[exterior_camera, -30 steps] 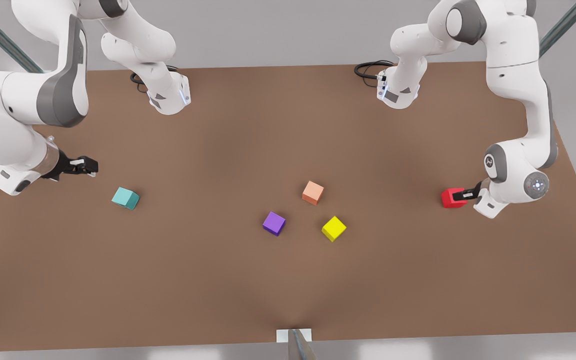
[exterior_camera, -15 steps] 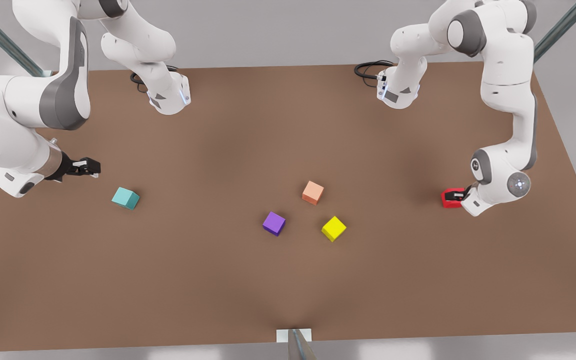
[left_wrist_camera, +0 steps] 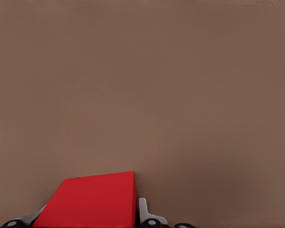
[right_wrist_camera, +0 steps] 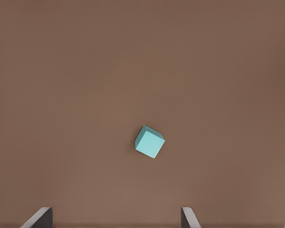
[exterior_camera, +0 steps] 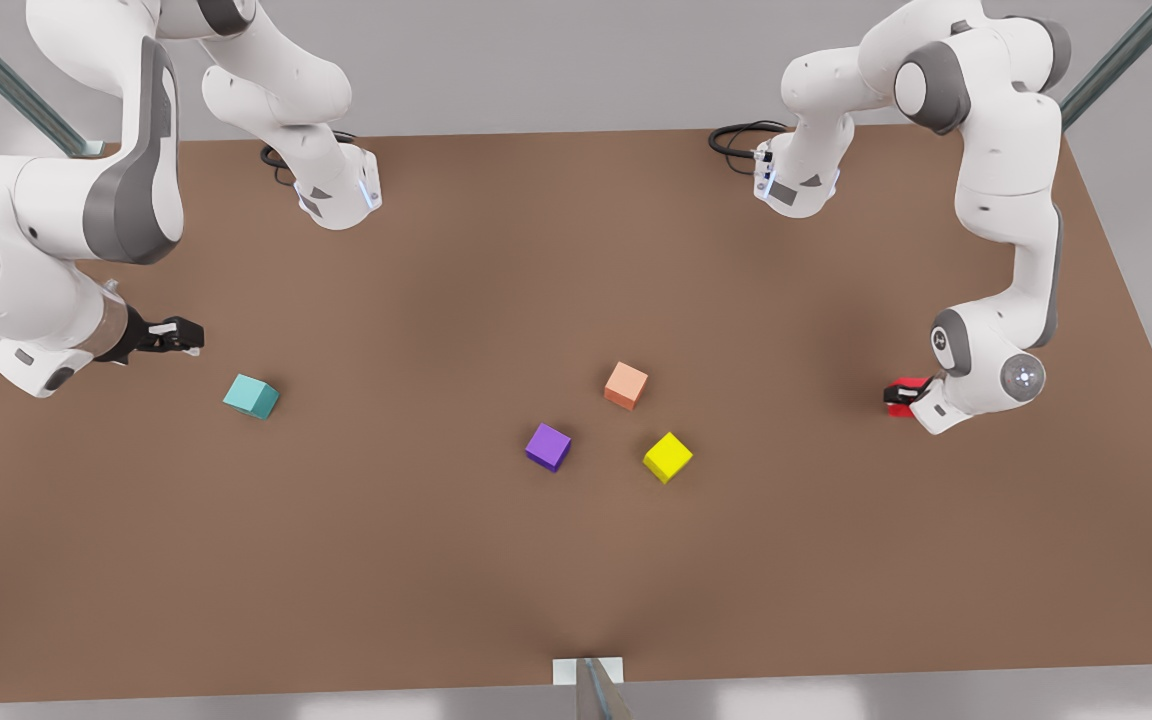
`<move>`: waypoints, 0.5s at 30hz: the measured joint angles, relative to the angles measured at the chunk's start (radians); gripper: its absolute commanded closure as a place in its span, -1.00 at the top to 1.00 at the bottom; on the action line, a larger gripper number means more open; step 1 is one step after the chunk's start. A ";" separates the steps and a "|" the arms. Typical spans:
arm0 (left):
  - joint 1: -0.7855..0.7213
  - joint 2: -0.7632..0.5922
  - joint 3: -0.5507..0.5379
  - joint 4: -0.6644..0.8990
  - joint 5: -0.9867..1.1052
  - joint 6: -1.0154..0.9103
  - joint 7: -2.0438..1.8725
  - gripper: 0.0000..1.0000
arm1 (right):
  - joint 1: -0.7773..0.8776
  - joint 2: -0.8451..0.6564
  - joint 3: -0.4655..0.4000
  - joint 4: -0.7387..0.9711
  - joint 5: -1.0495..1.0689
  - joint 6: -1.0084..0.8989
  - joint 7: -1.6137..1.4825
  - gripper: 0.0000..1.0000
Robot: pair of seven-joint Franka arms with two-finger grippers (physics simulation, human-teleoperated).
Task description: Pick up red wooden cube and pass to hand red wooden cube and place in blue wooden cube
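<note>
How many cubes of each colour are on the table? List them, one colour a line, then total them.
Red cube: 1
Teal cube: 1
Salmon cube: 1
Purple cube: 1
Yellow cube: 1
Total: 5

A brown bench [exterior_camera: 456,560] carries three loose cubes near its middle. Taking the purple cube [exterior_camera: 548,447] as landmark: the pale orange cube [exterior_camera: 626,386] sits up and toward the front view's right of it, apart from it, and the yellow cube [exterior_camera: 668,457] lies toward the front view's right of it at nearly the same level, just below the orange one. None of the three touch. Black cables [exterior_camera: 736,138] coil at the bench's far edge, well beyond the purple cube.
</note>
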State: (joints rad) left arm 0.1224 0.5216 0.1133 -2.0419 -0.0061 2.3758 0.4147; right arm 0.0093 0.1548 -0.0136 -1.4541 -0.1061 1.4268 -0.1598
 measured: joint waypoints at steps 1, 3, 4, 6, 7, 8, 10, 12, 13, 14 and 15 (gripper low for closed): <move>0.001 -0.008 -0.025 0.007 -0.006 -0.001 -0.002 0.33 | 0.000 0.001 0.000 -0.003 0.000 0.000 0.000 1.00; -0.007 -0.002 -0.069 0.032 -0.016 -0.003 -0.012 0.33 | -0.002 0.001 0.000 -0.006 0.000 0.001 0.000 1.00; -0.007 0.001 -0.089 0.048 -0.019 -0.005 -0.018 0.33 | -0.002 0.001 0.000 -0.006 0.000 0.001 -0.001 1.00; -0.005 0.007 -0.179 0.161 -0.037 -0.044 -0.045 0.33 | -0.003 0.007 0.000 -0.004 -0.001 0.001 -0.001 1.00; -0.005 0.029 -0.264 0.291 -0.069 -0.100 -0.070 0.33 | -0.003 0.016 0.000 0.002 -0.002 0.004 -0.001 1.00; -0.006 0.060 -0.361 0.412 -0.103 -0.160 -0.101 0.33 | -0.001 0.022 0.001 0.004 0.003 0.007 -0.004 1.00; -0.011 0.138 -0.563 0.577 -0.168 -0.256 -0.175 0.33 | -0.003 0.058 -0.001 0.006 0.060 0.010 -0.026 1.00; -0.019 0.267 -0.737 0.737 -0.226 -0.320 -0.252 0.33 | -0.008 0.117 -0.002 0.007 0.177 0.002 -0.058 1.00; -0.036 0.325 -0.790 0.793 -0.254 -0.330 -0.289 0.33 | -0.007 0.159 -0.001 0.007 0.256 -0.005 -0.081 1.00; -0.061 0.368 -0.824 0.824 -0.283 -0.324 -0.327 0.33 | -0.007 0.202 -0.001 0.007 0.342 -0.014 -0.110 1.00; -0.078 0.412 -0.853 0.866 -0.327 -0.315 -0.363 0.33 | -0.007 0.244 0.000 0.007 0.432 -0.021 -0.143 1.00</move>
State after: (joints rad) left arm 0.0440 0.9334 -0.7401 -1.1762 -0.3331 2.0613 0.0520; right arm 0.0019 0.3991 -0.0140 -1.4469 0.3261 1.4054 -0.3031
